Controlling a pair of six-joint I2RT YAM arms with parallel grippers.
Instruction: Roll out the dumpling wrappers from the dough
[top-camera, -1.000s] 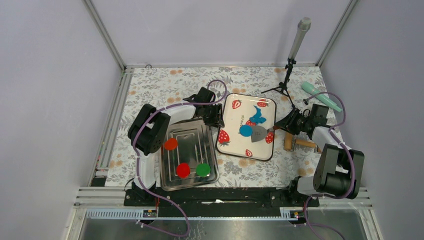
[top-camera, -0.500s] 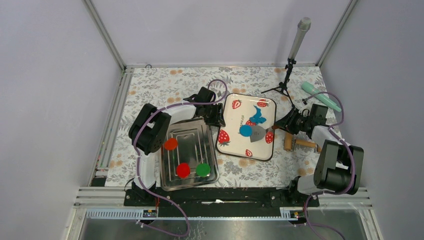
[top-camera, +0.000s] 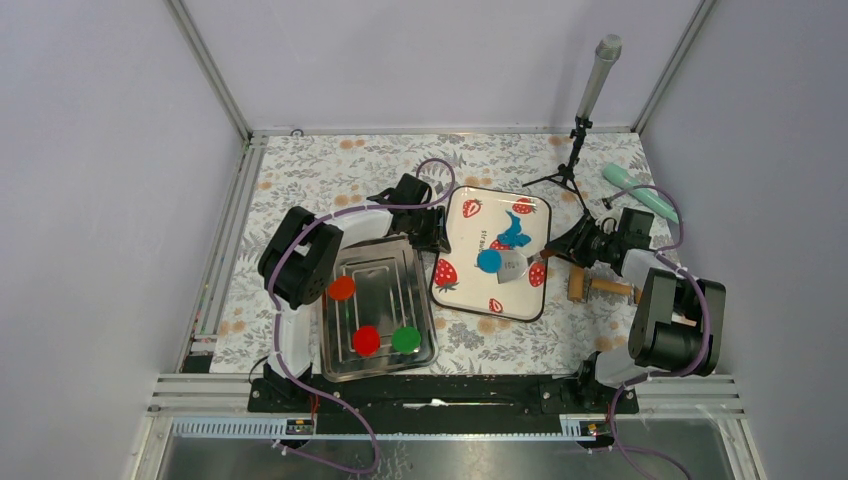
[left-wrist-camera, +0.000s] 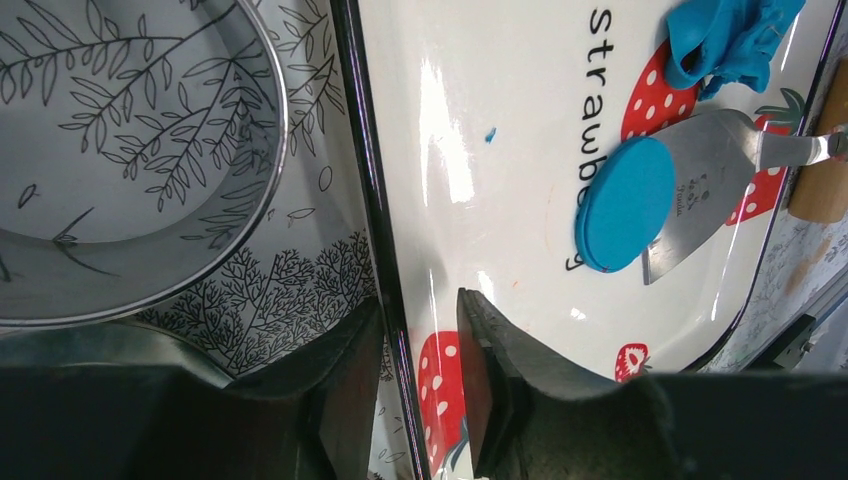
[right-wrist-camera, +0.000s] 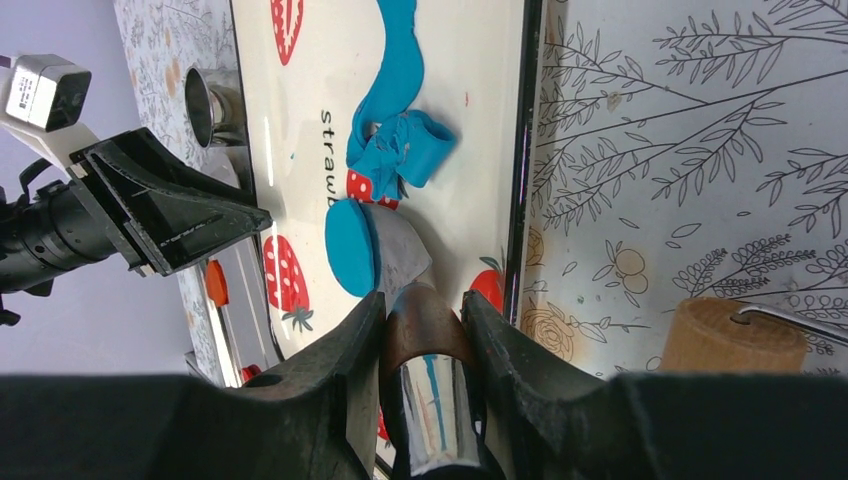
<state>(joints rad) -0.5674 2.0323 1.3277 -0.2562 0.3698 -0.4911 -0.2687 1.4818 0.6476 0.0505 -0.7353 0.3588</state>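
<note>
The dough is a ragged bright-blue patch (top-camera: 516, 232) at the back of the strawberry tray (top-camera: 470, 290), also in the right wrist view (right-wrist-camera: 400, 140). A round flat blue disc (top-camera: 489, 261) lies on the tray, partly on the metal spatula blade (top-camera: 513, 266); both also show in the left wrist view, disc (left-wrist-camera: 625, 205) and blade (left-wrist-camera: 705, 175). My right gripper (right-wrist-camera: 425, 335) is shut on the spatula's handle at the tray's right edge. My left gripper (left-wrist-camera: 418, 390) is partly open astride the tray's left rim (left-wrist-camera: 365, 200).
A metal tray (top-camera: 378, 260) at front left holds orange, red and green discs. A wooden rolling pin (top-camera: 598, 287) lies right of the strawberry tray. A microphone tripod (top-camera: 572, 160) and a teal object (top-camera: 645, 195) stand at back right. A round metal ring (left-wrist-camera: 270, 150) lies left of the strawberry tray.
The right arm has shifted a little and the spatula blade with the blue disc has edged slightly back and left. The left arm has not moved.
</note>
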